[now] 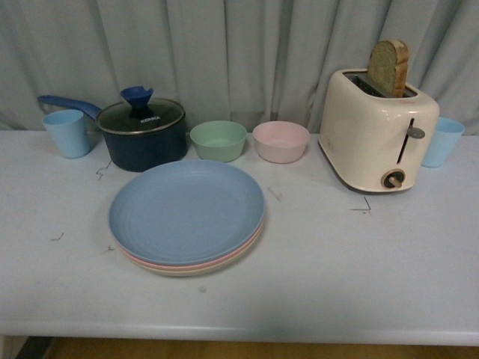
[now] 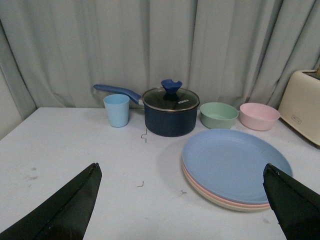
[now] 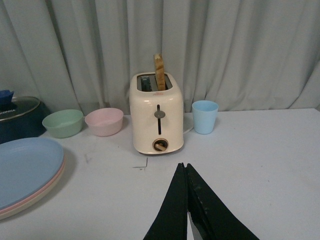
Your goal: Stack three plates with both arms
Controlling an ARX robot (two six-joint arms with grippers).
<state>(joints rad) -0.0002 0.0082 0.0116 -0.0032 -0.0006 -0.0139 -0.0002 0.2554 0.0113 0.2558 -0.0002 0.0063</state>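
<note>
Lidded dark saucepan point(image 1: 142, 133), green bowl point(image 1: 218, 140), pink bowl point(image 1: 281, 141), toaster point(image 1: 378, 129) with bread point(image 1: 388, 67), two blue cups point(image 1: 66, 133)

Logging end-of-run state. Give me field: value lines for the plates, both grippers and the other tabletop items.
stack: blue plate on top, pink plate under it, beige plate at the bottom
stack location: table, in front of the saucepan
left gripper: open, holding nothing, off the stack
right gripper: shut, empty, in front of the toaster
bowls: green bowl, pink bowl, behind the stack
toaster contents: one bread slice sticking up
cups: two light blue, left cup, right cup
</note>
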